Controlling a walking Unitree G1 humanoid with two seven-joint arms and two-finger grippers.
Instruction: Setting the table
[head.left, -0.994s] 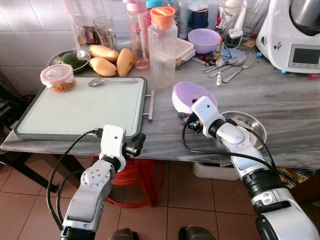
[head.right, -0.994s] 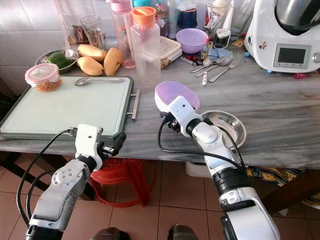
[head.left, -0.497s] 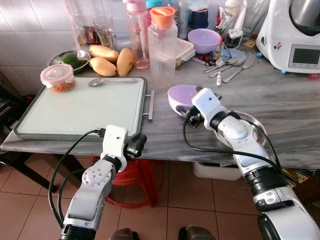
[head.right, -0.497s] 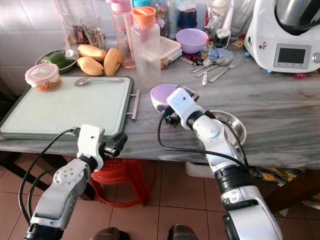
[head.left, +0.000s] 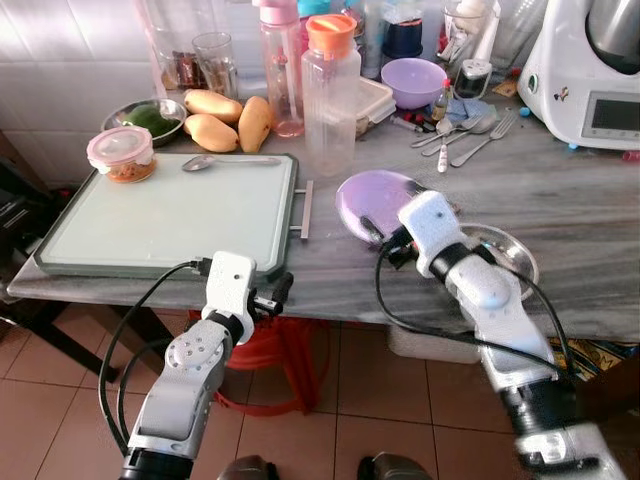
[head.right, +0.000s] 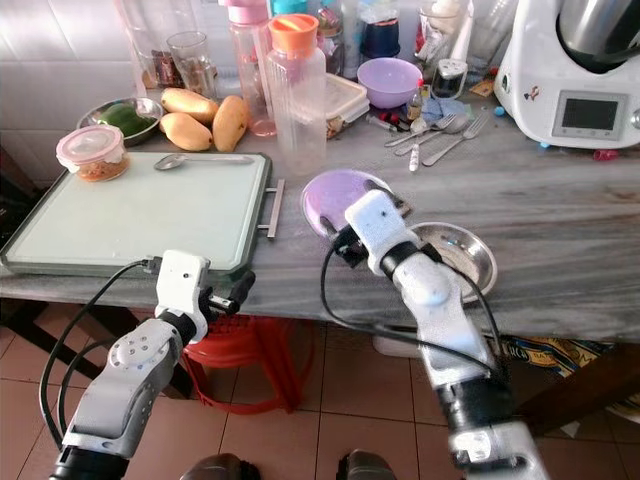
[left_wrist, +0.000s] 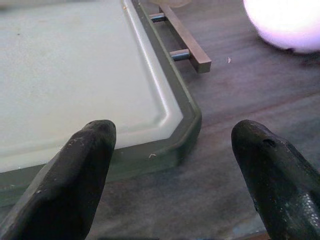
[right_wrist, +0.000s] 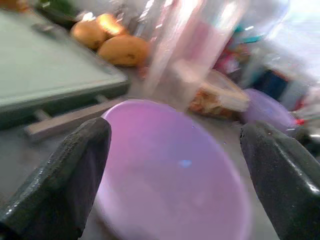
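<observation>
Landmark: green tray on the grey marble counter.

On the tray's far-left corner, a round container with a pink lid. Behind that corner, a metal bowl with something green in it. A spoon lies along the tray's far edge; three mangoes sit just behind it.

Left gripper hovers at the tray's near-right corner, just off the counter edge, fingers spread wide, nothing between them.

Behind the tray's right end: a pink bottle and a clear bottle with an orange cap.

Right of the tray handle, the lilac bowl is on the counter, tilted, open side facing up and toward the robot. Right gripper is right at it, wrist housing over its near-right rim. Wrist view shows both fingers splayed wide on either side of the bowl, not clamped. Can't tell if either finger touches the rim; that view is blurred.

Just right of the lilac bowl, a shallow steel dish, partly under the right arm.

Further right and back from the tray: second purple bowl, loose cutlery, white kitchen machine.
</observation>
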